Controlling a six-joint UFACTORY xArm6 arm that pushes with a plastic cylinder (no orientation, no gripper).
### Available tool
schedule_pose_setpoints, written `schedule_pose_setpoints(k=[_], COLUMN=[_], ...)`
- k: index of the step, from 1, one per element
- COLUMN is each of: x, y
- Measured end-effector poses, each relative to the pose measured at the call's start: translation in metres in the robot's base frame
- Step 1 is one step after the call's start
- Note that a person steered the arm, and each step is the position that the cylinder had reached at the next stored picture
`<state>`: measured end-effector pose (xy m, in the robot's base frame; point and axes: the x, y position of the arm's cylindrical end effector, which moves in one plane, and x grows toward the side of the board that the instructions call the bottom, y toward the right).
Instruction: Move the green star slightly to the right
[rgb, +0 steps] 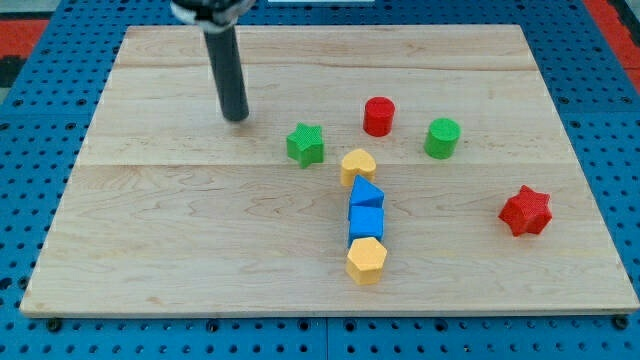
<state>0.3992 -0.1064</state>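
The green star (306, 144) lies on the wooden board near its middle, a little toward the view's top. My tip (236, 117) rests on the board up and to the left of the star, about a block's width or more away from it, not touching. The rod rises from the tip to the view's top edge. A yellow heart (357, 165) sits just right and below the star.
A red cylinder (379, 116) and a green cylinder (442, 137) stand right of the star. Below the heart run two blue blocks (366, 210) and a yellow hexagon (366, 260). A red star (526, 210) lies at the right. The board (150, 250) sits on blue pegboard.
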Motion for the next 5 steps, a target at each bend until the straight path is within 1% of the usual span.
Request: schedule_pose_setpoints(k=[1,3,4,5], x=[0.041,0.039,0.021,-0.042], y=[0.025,0.069,0.078,0.061])
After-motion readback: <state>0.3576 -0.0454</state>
